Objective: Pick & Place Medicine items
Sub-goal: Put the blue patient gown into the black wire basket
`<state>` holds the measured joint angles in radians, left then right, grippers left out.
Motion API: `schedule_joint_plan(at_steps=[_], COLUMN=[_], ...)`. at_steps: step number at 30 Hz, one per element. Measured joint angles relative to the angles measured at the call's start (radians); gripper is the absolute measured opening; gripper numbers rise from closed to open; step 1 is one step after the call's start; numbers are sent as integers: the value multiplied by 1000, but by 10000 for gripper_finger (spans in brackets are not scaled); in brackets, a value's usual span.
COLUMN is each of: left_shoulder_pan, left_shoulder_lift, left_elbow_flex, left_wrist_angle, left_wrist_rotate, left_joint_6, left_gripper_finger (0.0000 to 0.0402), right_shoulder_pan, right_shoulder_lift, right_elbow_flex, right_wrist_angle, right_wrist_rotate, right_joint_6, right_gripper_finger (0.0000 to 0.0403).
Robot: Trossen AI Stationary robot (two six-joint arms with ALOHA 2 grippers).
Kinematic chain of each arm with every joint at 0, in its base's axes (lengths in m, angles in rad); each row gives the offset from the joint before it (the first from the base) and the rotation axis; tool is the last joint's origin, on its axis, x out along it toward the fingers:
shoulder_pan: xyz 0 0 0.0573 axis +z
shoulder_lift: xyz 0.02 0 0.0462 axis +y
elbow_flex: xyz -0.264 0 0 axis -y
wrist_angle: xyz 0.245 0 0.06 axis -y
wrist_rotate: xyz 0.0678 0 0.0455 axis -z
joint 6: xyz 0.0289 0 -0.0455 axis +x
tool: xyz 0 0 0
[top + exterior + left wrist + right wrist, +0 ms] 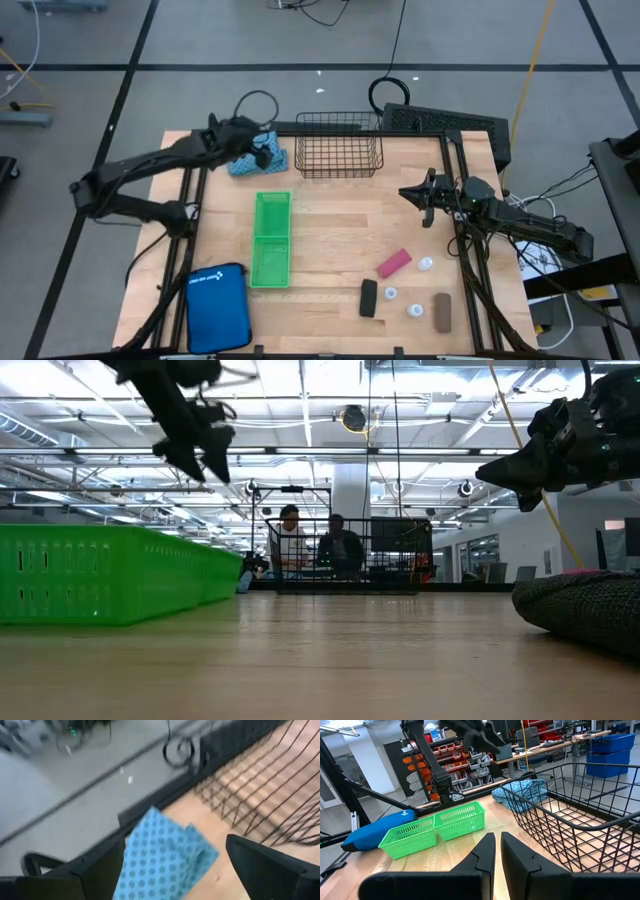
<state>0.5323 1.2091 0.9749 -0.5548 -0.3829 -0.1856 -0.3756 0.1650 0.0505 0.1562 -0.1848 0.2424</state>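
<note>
The medicine items lie on the near right of the table: a pink piece [394, 263], a black piece [369, 298], a brown piece [442, 311] and three tiny white bottles [426, 264] [391, 293] [414, 310]. My right gripper [412, 193] [497, 851] hangs shut in the air beyond them, pointing toward the table's left. My left gripper [262, 150] [175, 865] is open and raised over the far left part, above a crumpled blue patterned cloth [160, 855] that lies on the table. In the low view both grippers [205, 450] [500, 472] are well above the tabletop.
A green slotted tray [271, 238] lies mid-table and a black wire basket [340, 143] stands at the far edge. A large blue zip pouch [218, 307] lies at the near left. Bare wood shows between tray and medicine items. Two people sit in the room beyond [315, 545].
</note>
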Motion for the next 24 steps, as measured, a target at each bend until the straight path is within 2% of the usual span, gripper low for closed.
schedule_joint_plan(at_steps=[4, 10, 14, 19, 24], left_shoulder_pan=[86, 199, 285, 402, 492], left_shoulder_lift=[73, 96, 82, 48, -13], left_elbow_flex=[1, 1, -17, -106, -254], left_wrist_angle=[-61, -228, -312, -285, -105], left_wrist_rotate=[80, 96, 99, 248, 334], left_joint_6=[17, 103, 33, -104, -166], left_gripper_finger=[334, 314, 303, 289, 275], right_shoulder_pan=[0, 0, 0, 0, 0], right_shoulder_lift=[0, 0, 0, 0, 0], right_elbow_flex=[0, 0, 0, 0, 0], right_wrist_angle=[0, 0, 0, 0, 0], right_wrist_rotate=[0, 0, 0, 0, 1], right_joint_6=[0, 0, 0, 0, 0], right_gripper_finger=[20, 20, 20, 20, 20])
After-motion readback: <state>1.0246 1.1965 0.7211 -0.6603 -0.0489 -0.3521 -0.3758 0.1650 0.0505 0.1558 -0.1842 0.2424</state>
